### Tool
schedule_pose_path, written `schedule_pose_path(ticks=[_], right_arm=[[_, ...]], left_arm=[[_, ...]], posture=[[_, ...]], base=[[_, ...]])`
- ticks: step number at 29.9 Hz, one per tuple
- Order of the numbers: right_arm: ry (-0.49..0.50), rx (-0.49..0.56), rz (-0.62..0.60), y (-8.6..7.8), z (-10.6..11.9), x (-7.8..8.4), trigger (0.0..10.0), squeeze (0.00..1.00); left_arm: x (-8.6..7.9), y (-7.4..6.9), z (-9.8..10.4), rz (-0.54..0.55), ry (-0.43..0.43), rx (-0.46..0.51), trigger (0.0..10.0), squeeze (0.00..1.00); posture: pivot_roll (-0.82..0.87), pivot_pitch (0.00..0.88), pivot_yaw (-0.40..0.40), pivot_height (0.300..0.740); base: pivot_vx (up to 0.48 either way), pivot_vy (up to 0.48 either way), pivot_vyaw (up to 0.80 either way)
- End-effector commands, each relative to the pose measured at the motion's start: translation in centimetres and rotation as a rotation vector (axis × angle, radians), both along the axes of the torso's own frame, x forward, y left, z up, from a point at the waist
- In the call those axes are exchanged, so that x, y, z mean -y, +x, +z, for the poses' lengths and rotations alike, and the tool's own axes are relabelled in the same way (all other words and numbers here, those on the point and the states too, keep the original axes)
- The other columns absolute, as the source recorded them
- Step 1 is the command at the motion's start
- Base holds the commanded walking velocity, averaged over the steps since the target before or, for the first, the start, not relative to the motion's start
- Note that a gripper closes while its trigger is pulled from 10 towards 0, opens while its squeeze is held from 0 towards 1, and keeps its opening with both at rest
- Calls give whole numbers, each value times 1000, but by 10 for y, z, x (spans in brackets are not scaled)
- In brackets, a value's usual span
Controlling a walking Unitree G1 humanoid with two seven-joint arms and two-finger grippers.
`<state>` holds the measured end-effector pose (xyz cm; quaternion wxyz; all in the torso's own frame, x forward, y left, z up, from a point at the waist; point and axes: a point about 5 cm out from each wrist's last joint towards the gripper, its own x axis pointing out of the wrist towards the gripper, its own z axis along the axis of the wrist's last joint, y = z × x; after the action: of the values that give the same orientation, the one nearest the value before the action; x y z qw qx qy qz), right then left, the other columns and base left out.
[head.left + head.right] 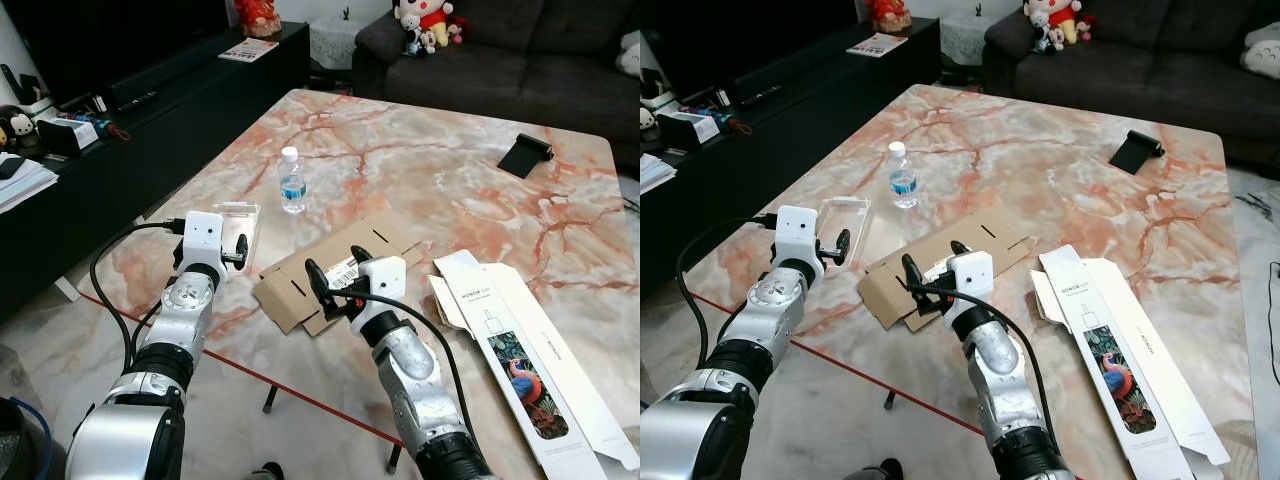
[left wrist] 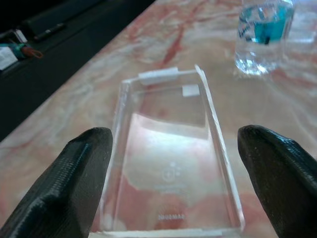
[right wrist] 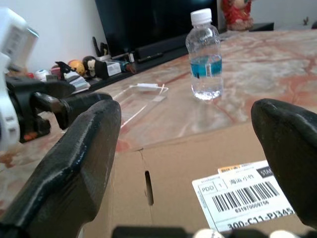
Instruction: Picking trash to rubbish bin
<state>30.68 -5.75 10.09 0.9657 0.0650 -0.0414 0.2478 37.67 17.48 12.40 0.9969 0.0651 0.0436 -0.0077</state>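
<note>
Both arms reach out over the near edge of the marble counter (image 1: 470, 190). The left pincer (image 2: 173, 163) hangs wide open just short of a clear plastic tray (image 2: 171, 148), one finger (image 2: 74, 183) to each side of its near end, holding nothing. The tray lies flat near the counter's left edge, with a small water bottle (image 1: 292, 181) standing upright a little beyond it.

The right pincer (image 1: 334, 273) is also spread wide and empty, poised low over a flattened brown cardboard box (image 1: 290, 285) with a barcode label (image 3: 247, 198) on it. To the right of that cardboard lies a long white package (image 1: 525, 360) printed with a flamingo. A black object (image 1: 525, 154) sits well apart at the far right of the counter.
</note>
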Motion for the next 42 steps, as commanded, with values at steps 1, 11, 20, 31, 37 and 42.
schedule_pose_path(ticks=[1, 11, 20, 31, 37, 42], right_arm=[[3, -1, 11, -6, 1, -4, 10000, 0], [9, -47, 1, -24, -7, -3, 10000, 0], [16, -73, -8, -33, -8, -3, 10000, 0], [14, -99, -36, -41, -10, 3, 10000, 0], [13, -101, -38, -39, -9, 3, 10000, 0], [14, -97, -37, -35, -7, 1, 10000, 0]], left_arm=[[-1, 2, 2, -5, -10, 0, 10000, 0], [10, 6, 6, -41, -13, -3, 10000, 0], [7, 12, 14, -22, -14, -14, 10000, 0], [18, 10, 3, -86, -52, -73, 10000, 0], [23, 8, -1, -93, -55, -90, 0, 0], [26, 7, -4, -102, -62, -101, 0, 0]], posture=[[56, 135, 61, 740], [57, 195, 77, 740], [63, 244, 93, 740], [53, 249, 104, 740], [60, 239, 104, 740], [62, 225, 103, 740]], base=[[0, 0, 0], [0, 0, 0], [0, 0, 0], [0, 0, 0], [0, 0, 0], [0, 0, 0]])
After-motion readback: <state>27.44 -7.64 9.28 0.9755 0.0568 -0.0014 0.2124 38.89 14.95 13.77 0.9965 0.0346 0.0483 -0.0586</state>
